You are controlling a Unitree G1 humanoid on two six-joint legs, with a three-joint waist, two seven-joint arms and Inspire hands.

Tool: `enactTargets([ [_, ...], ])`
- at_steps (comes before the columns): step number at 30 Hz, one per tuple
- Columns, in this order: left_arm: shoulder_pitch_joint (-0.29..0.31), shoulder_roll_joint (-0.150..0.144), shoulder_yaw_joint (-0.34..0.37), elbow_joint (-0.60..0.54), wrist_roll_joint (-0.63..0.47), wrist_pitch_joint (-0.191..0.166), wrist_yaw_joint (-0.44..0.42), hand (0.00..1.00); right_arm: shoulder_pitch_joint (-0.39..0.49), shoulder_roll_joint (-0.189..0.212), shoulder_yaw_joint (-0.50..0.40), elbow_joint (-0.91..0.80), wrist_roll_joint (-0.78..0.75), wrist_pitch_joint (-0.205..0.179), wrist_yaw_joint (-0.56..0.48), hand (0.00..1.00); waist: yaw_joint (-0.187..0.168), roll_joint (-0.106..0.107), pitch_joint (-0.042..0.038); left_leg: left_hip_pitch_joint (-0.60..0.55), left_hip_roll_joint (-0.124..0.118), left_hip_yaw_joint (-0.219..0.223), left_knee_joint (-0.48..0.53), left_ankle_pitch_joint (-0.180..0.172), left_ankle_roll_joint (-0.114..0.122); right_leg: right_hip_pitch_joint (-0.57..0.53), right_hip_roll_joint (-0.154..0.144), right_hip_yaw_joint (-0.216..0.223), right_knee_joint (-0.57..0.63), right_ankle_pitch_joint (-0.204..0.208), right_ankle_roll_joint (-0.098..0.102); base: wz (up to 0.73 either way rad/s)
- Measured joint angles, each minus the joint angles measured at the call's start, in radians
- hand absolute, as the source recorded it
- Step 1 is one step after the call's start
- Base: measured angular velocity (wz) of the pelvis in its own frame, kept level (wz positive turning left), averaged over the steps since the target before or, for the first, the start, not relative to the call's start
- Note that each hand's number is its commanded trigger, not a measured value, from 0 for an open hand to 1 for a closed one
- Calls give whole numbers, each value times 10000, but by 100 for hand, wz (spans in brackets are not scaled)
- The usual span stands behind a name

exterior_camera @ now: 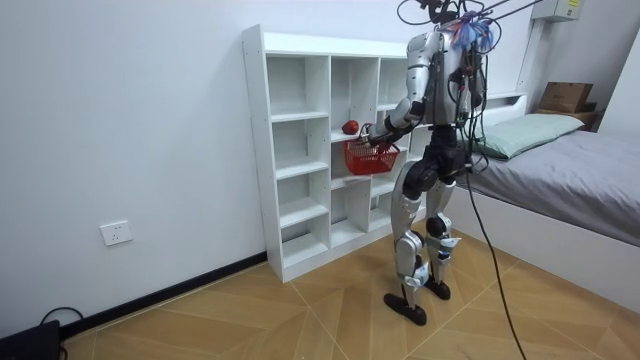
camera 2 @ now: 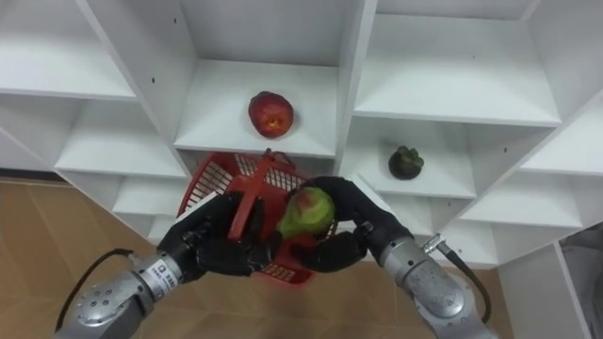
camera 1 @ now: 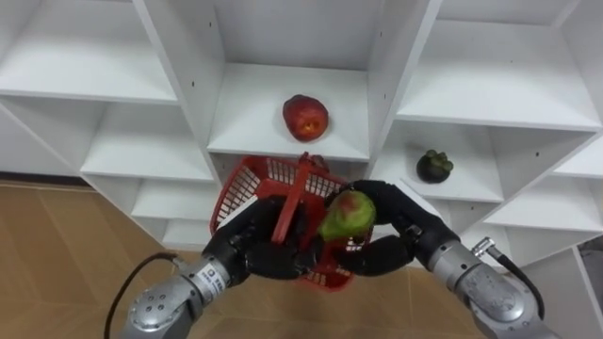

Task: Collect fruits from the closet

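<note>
**Asker:** Where the right hand [camera 1: 400, 224] curls its fingers and thumb, what is it holding?

**Describer:** A green fruit [camera 1: 347, 215] with a red blush. The hand grips it from the side, above the right side of a red basket [camera 1: 247, 184].

**Asker:** And who has the basket?

**Describer:** The left hand [camera 1: 247, 250]. Its fingers are wrapped round the red handle [camera 1: 290, 202], which arches over the middle of the basket. The basket is plastic mesh and hangs tilted. I cannot tell whether anything lies inside it.

**Asker:** What fruit is on the shelves?

**Describer:** A round red fruit [camera 1: 305, 117] sits in the middle compartment of the white closet [camera 1: 528, 104], just beyond the basket. A dark purple mangosteen [camera 1: 434, 166] with a green cap sits one compartment to the right, on a slightly lower shelf, well apart from the red fruit.

**Asker:** Where does the robot stand?

**Describer:** The room view shows it upright, close in front of the open closet, with both arms reaching forward at the middle shelves. It stands on a wooden floor [exterior_camera: 300, 310], and a bed [exterior_camera: 590, 170] lies behind it at the room view's right.
</note>
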Motion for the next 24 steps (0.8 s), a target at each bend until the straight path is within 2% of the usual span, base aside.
enactTargets([
  [11, 154, 128, -2, -221, -223, 85, -180, 100, -8, 93, 44, 3, -67, 20, 80, 0, -52, -29, -3, -98, 1, -8, 136, 0, 0, -64, -18, 2, 87, -3, -1, 0],
  [24, 201, 136, 19, -257, -278, 114, -383, 100, 4, 119, 49, 3, -64, 17, 186, 0, -62, -44, -11, -45, 10, -3, 200, 0, 0, -3, -10, 12, 89, -2, -3, 0],
])
